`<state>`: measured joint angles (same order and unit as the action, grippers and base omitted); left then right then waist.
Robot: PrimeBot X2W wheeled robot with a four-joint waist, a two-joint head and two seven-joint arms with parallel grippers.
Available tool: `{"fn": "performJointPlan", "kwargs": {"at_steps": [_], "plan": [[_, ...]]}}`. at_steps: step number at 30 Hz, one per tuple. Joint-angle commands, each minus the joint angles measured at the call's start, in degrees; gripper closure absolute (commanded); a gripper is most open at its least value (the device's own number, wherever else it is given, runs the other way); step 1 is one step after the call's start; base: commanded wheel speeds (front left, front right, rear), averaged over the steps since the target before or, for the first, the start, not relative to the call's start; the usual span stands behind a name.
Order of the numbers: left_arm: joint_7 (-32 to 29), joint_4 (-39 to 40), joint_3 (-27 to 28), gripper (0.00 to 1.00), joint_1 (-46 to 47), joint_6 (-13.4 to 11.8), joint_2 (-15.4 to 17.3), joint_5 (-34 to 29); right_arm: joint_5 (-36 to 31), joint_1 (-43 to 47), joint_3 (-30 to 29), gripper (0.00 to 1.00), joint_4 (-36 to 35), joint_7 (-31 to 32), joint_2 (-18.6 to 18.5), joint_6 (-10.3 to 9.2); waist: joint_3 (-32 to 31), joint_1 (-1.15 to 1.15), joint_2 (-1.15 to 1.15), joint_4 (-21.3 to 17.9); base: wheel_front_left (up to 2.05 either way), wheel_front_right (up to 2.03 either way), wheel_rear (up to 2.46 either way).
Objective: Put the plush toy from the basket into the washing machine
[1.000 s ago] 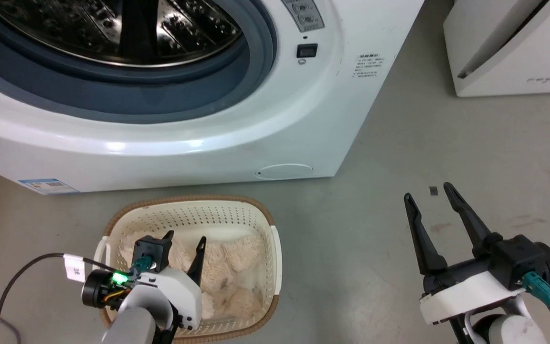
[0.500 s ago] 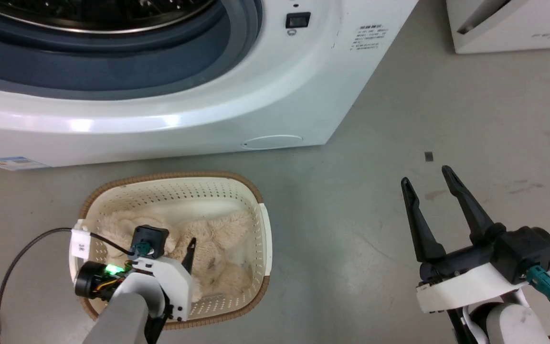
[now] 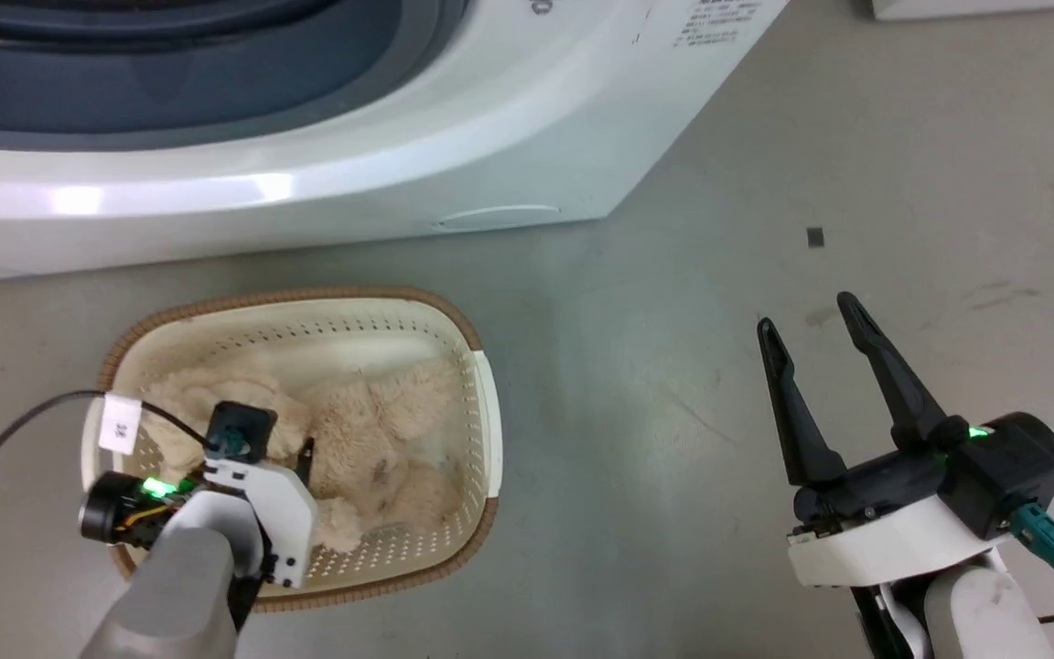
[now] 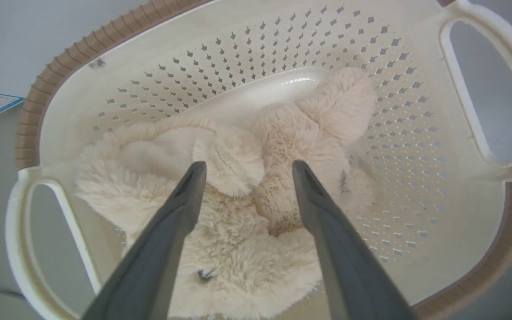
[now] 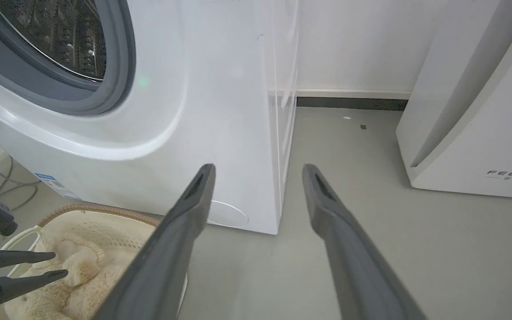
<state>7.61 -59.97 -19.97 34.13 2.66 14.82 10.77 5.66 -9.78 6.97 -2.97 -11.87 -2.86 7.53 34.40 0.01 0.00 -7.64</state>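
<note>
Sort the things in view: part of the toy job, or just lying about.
Job: plush toy, basket, washing machine, open left gripper over the toy.
Lying about: white appliance, small dark scrap, idle open right gripper.

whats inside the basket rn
The plush toy fills most of the basket, with the left gripper open just above it. A glossy strip of bare basket bottom shows beyond the toy. Whatever lies beneath the toy is hidden.
</note>
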Motion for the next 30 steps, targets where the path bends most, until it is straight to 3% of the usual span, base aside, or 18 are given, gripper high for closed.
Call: {"fn": "performJointPlan", "kwargs": {"at_steps": [1, 16, 26, 27, 28, 29, 30], "plan": [[0.2, -1.4, -0.5, 0.0, 1.7, -0.2, 0.6, 0.3, 0.7, -1.1, 0.3, 0.0, -0.5, -0.7, 0.0, -0.03, 1.0, -0.01, 0.0, -0.4, 0.0, 0.0, 0.0], [2.5, -10.5, -4.7, 0.0, 8.7, 0.4, 4.3, 2.2, 1.7, -2.8, 1.8, 0.0, -1.6, -2.5, 0.0, -0.04, 7.9, -0.01, 0.0, -2.4, 0.0, 0.0, 0.0], [4.5, -13.9, -7.4, 0.0, 11.9, 3.4, 5.3, 3.3, 2.3, -3.7, 2.3, 0.0, -1.7, -3.1, 0.0, -0.04, 11.0, -0.01, 0.0, -2.9, 0.0, 0.0, 0.0], [4.5, -13.9, -7.5, 0.04, 11.9, 3.8, 5.3, 3.5, 2.3, -3.8, 2.3, 0.0, -1.7, -3.1, 0.0, -0.04, 11.0, -0.01, 0.0, -2.9, 0.0, 0.0, 0.0], [4.5, -13.9, -7.9, 0.88, 11.8, 4.0, 5.2, 3.5, 2.4, -3.9, 2.3, 0.0, -1.6, -3.1, 0.0, -0.04, 11.0, -0.01, 0.0, -2.9, 0.0, 0.0, 0.0], [4.7, -13.9, -8.0, 1.0, 11.7, 4.3, 5.0, 3.9, 2.4, -3.9, 2.3, 0.0, -1.5, -3.1, 0.0, -0.04, 11.0, -0.01, 0.0, -2.9, 0.0, 0.0, 0.0], [4.7, -13.9, -8.1, 1.0, 11.6, 4.5, 4.9, 4.3, 2.4, -4.0, 2.3, 0.0, -1.5, -3.1, 0.0, -0.04, 10.9, -0.01, 0.0, -2.9, 0.0, 0.0, 0.0]]}}
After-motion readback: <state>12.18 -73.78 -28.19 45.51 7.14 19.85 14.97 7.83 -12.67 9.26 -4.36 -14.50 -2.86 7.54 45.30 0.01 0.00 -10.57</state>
